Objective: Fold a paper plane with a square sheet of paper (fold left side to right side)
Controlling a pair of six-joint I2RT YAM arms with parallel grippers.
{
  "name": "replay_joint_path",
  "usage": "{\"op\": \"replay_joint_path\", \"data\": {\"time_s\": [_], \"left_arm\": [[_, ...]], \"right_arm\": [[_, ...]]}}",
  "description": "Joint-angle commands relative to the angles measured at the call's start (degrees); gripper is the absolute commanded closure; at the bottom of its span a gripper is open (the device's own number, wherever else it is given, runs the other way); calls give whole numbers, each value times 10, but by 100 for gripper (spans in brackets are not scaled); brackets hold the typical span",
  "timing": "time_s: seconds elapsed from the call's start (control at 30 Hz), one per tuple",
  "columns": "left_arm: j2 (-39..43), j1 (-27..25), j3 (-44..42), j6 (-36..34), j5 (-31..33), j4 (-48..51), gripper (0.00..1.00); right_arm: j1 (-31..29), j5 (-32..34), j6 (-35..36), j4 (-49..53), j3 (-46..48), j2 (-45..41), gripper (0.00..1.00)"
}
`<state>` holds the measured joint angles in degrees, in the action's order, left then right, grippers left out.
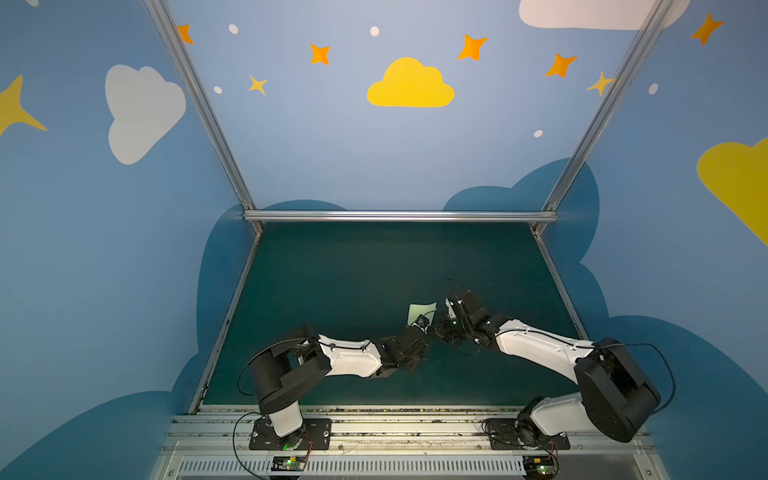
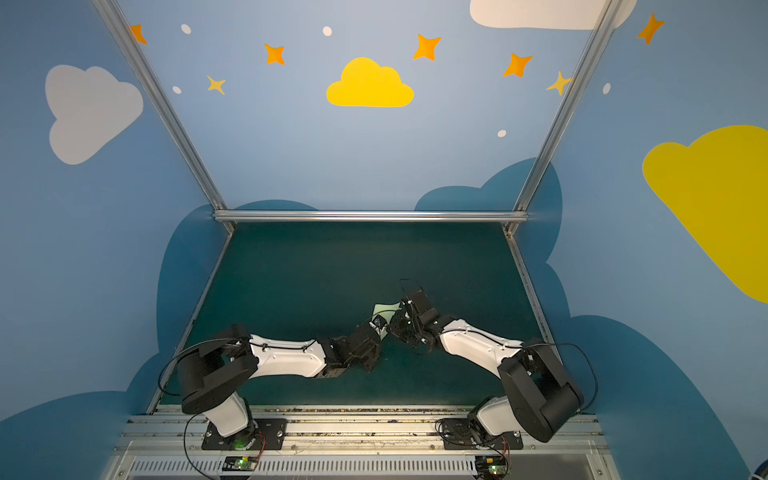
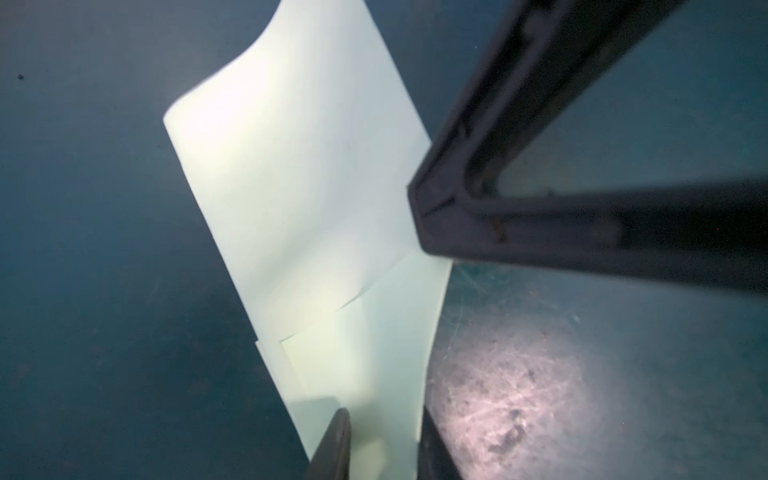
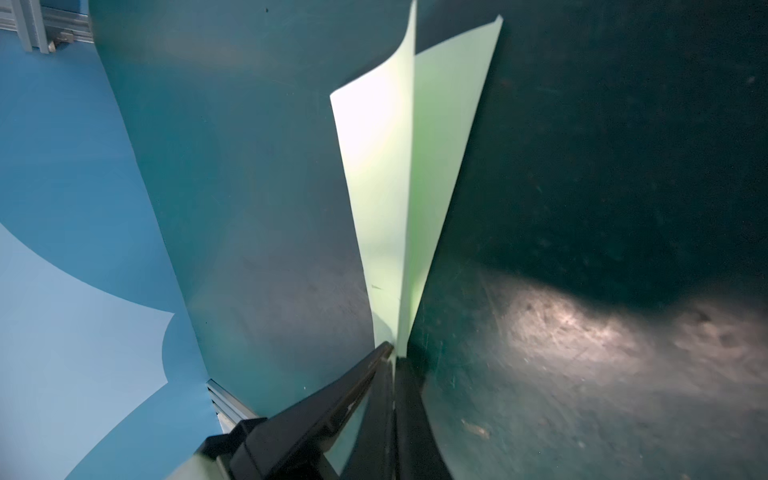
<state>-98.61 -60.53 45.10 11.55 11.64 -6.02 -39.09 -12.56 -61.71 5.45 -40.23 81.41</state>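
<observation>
Folded pale-green paper (image 4: 386, 187), narrow end pinched between closed right fingers (image 4: 357, 382), left fingers (image 3: 334, 440) apart, straddling an edge, over dark green surface (image 1: 353, 266)

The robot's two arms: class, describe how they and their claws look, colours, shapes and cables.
The left arm and right arm match: glossy white moulded link shells between bulky black joint housings, on black base plates. Thin black cables loop beside the joints. The left claw and right claw are matt black, with slim tapering fingers.
</observation>
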Motion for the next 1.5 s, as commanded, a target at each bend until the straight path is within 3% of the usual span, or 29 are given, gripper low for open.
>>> {"op": "replay_joint_path", "data": {"time_s": [0.0, 0.4, 0.57, 0.7, 0.77, 0.93, 1.13, 1.47], "left_arm": [[-6, -1, 4, -8, -1, 6, 79], [8, 1, 10, -15, -19, 15, 96], [14, 8, 20, -14, -61, 29, 96], [13, 28, 37, 5, -131, 52, 96], [9, 37, 47, 15, -161, 66, 96], [-2, 55, 59, 30, -219, 81, 96], [-12, 83, 53, 48, -289, 72, 96], [-39, 105, 68, 48, -350, 76, 96]], "right_arm": [[0, -3, -1, 10, -12, -6, 100], [6, 0, -2, 9, -4, -9, 100], [15, -9, 3, 11, -5, -9, 100], [35, -23, 12, 16, 2, -27, 75], [46, -28, 19, 22, 9, -44, 68], [74, -49, 37, 36, 50, -95, 63], [84, -62, 59, 33, 108, -138, 66], [67, -127, 133, -24, 104, -65, 97]]}}
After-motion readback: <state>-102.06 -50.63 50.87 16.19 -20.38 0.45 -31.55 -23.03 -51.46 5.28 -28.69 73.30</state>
